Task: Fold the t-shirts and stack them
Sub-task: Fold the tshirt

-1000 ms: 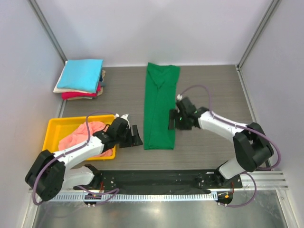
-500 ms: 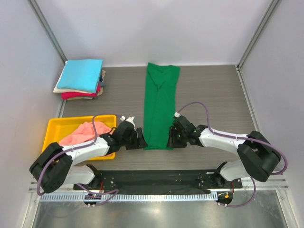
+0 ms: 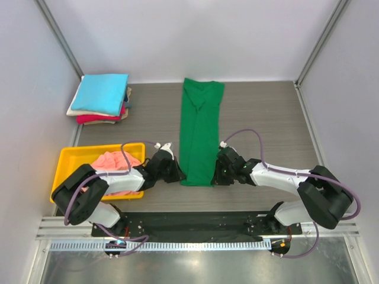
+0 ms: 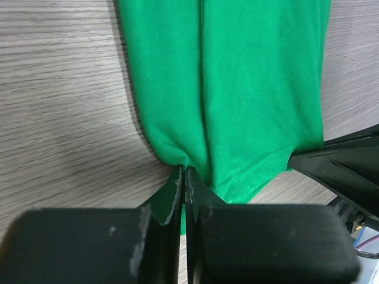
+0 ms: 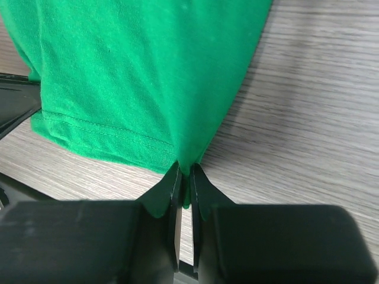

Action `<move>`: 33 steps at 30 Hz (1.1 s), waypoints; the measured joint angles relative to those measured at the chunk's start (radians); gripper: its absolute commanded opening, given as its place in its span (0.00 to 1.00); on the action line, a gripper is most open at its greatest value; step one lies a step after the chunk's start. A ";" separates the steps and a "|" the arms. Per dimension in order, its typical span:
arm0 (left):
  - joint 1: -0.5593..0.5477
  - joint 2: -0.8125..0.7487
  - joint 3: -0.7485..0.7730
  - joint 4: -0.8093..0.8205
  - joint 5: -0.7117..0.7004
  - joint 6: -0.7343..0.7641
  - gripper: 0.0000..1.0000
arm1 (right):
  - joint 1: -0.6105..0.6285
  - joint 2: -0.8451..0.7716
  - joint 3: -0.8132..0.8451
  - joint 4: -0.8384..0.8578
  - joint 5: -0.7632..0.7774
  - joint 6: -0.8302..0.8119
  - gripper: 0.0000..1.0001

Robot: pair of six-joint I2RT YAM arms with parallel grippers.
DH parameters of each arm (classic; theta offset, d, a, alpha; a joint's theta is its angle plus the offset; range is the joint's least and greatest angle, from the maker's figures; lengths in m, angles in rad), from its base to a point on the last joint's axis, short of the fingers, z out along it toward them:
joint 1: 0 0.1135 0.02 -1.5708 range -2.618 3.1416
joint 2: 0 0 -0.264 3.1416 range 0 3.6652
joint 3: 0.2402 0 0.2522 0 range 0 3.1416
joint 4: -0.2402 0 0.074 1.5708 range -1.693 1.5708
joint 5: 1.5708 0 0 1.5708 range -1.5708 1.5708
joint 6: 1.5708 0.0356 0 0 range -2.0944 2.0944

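- Green t-shirt [image 3: 201,127] lies as a long strip down the middle of the tabletop [image 3: 266,112], from far edge to near edge.
- Left tool [image 4: 184,173] and right tool [image 5: 184,170] are each clenched on 1 near hem corner.
- Risk: the thin pinches may slip, or uneven lifting may skew the fold.
- Smooth wood-grain tabletop; folded stack [image 3: 100,97] at the far-left corner, plain walls close around.
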 measured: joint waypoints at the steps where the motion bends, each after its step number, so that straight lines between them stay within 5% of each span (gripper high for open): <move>1: 0.000 0.000 0.000 0.000 -0.001 -0.002 0.00 | 0.000 -0.007 -0.004 -0.001 0.005 0.002 0.12; 11: -0.006 -0.145 -0.064 -0.126 -0.056 -0.036 0.01 | 0.001 -0.184 -0.122 -0.060 0.059 0.056 0.15; 15: -0.007 -0.158 -0.066 -0.136 -0.055 -0.046 0.42 | 0.002 -0.185 -0.125 -0.059 0.060 0.070 0.15; 19: -0.010 -0.186 -0.064 -0.134 -0.048 -0.047 0.57 | 0.002 -0.183 -0.125 -0.059 0.059 0.074 0.15; 23: -0.014 -0.231 -0.077 -0.163 -0.048 -0.048 0.57 | 0.002 -0.179 -0.125 -0.053 0.056 0.074 0.14; 33: -0.061 -0.230 -0.120 -0.112 -0.025 -0.083 0.38 | 0.002 -0.179 -0.132 -0.034 0.044 0.079 0.10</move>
